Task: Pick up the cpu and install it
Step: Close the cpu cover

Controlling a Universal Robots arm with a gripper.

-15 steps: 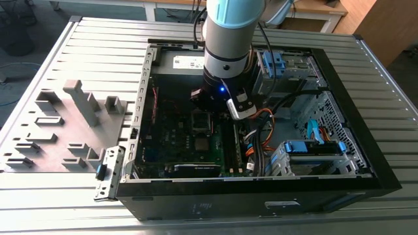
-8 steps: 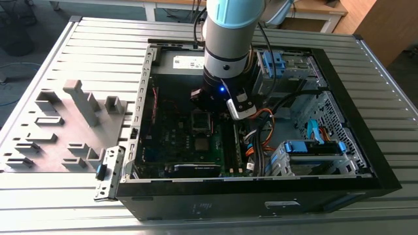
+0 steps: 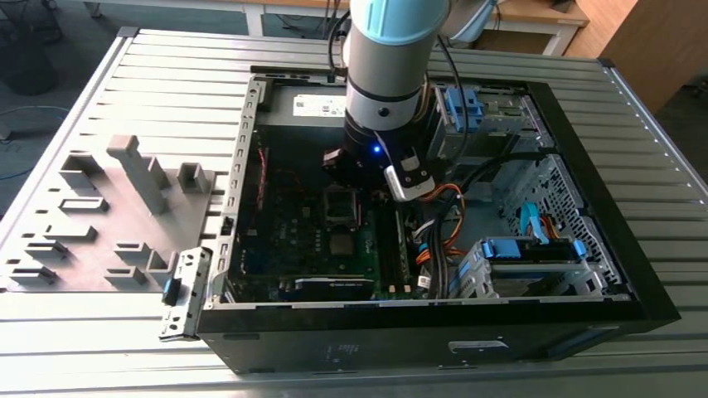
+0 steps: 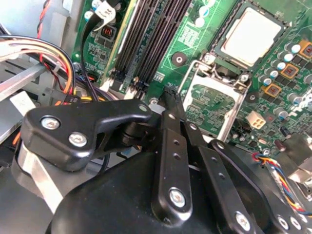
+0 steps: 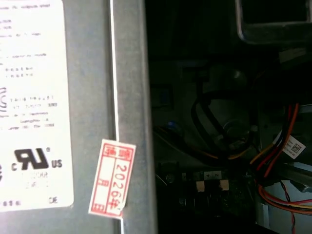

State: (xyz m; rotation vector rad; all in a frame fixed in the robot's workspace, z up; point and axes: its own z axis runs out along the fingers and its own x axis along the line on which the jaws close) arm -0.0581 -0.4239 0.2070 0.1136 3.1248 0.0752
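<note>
Inside the open computer case (image 3: 619,274) on a slatted metal table (image 3: 111,348), the robot arm (image 3: 387,75) hung straight down over the green motherboard (image 4: 181,34), hiding part of it in the exterior view. The cpu (image 4: 253,36), a pale silver square, lay flat in its socket on the board. The socket's metal clamp frame (image 4: 229,80) appeared to be swung open just beside it.

The gripper (image 4: 168,97) pointed at the board near a corner of that frame, apart from the cpu, with nothing seen in its grasp. It was closed, and its own black linkage (image 4: 83,131) blocked the foreground of the second wrist view.

Long black memory slots (image 4: 151,39) ran beside the socket, and a bundle of orange, red and yellow cables (image 4: 58,73) crowded the space past them. In the first wrist view, a grey power supply box (image 5: 129,73) with a white label (image 5: 29,97) and a red-and-white sticker (image 5: 113,178) stood close to the camera.

In the exterior view, a black graphics card (image 3: 327,288) lay along the board's near edge and a blue-fronted drive cage (image 3: 529,249) sat toward the exterior view's right. A grey tray of holders (image 3: 105,215) rested on the table beside the case, on the exterior view's left.
</note>
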